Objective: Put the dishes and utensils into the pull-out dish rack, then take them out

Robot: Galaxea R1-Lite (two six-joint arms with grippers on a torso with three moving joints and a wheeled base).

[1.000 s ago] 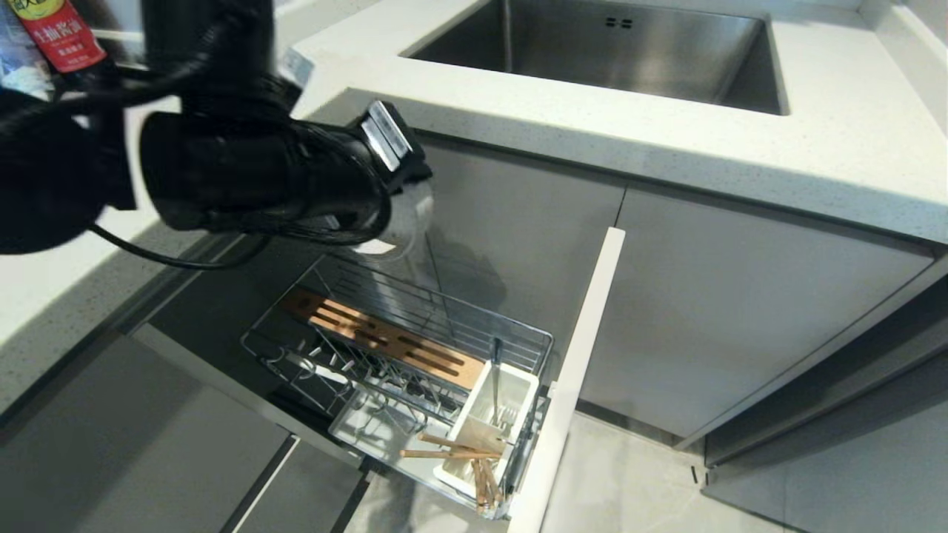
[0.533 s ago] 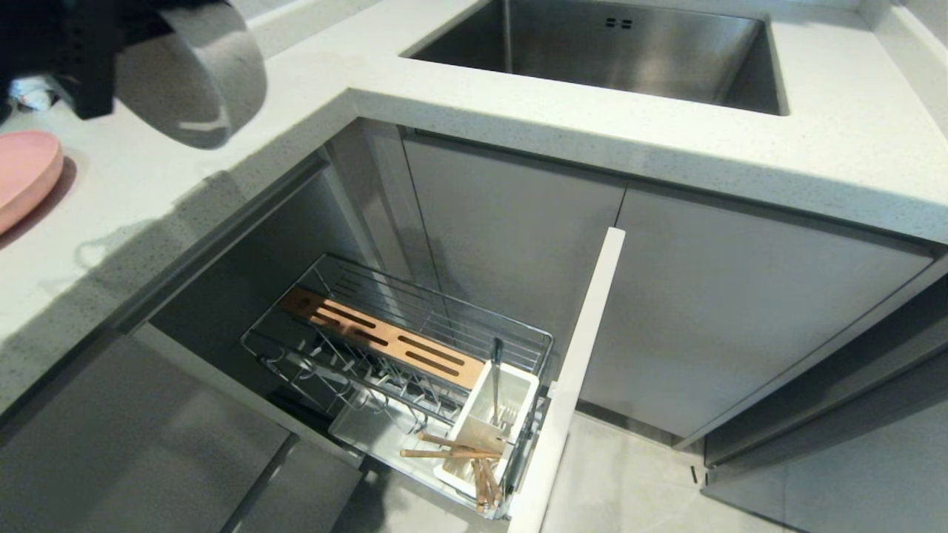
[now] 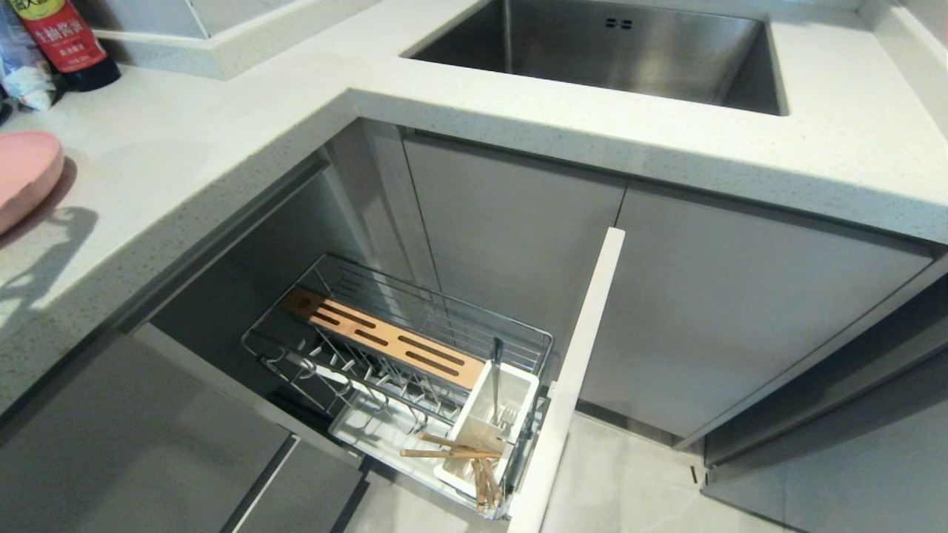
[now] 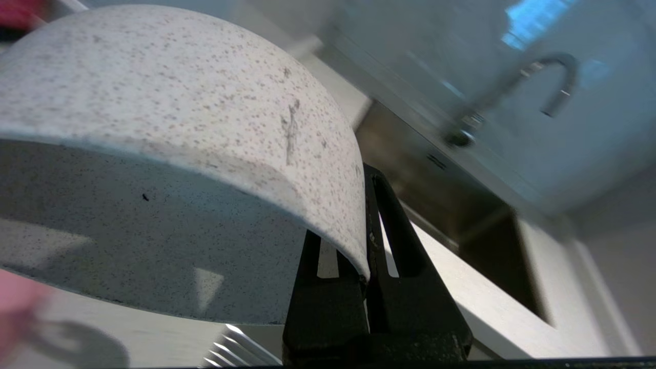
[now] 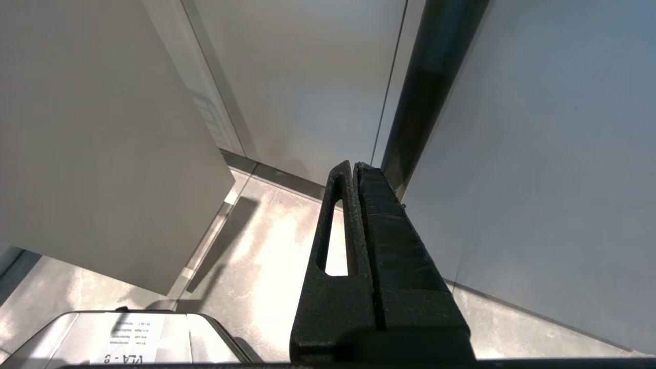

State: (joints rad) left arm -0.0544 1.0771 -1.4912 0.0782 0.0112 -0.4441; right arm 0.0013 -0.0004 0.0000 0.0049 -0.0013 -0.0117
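Observation:
The cream-white speckled bowl (image 4: 154, 128) fills the left wrist view, tilted, with my left gripper (image 4: 354, 215) shut on its rim, one finger inside and one outside. Neither the bowl nor this gripper shows in the head view. The pull-out dish rack (image 3: 444, 300) stands drawn out below the counter. In its white caddy (image 3: 518, 389) stands the silver fork (image 3: 496, 374), and the wooden chopsticks (image 3: 448, 450) lie across the caddy's near end. The pink plate (image 3: 26, 174) rests on the counter at far left. My right gripper (image 5: 352, 166) hangs shut and empty over the floor.
The steel sink (image 3: 459, 37) is set in the counter at the back, its faucet (image 4: 538, 77) seen from the left wrist. A sauce bottle (image 3: 63, 37) stands at the far left corner. The rack's narrow front panel (image 3: 581, 355) juts out toward me.
My left arm has lifted the bowl from above the rack, swung it left over the counter and out of the head view. The rack and the utensils have not moved.

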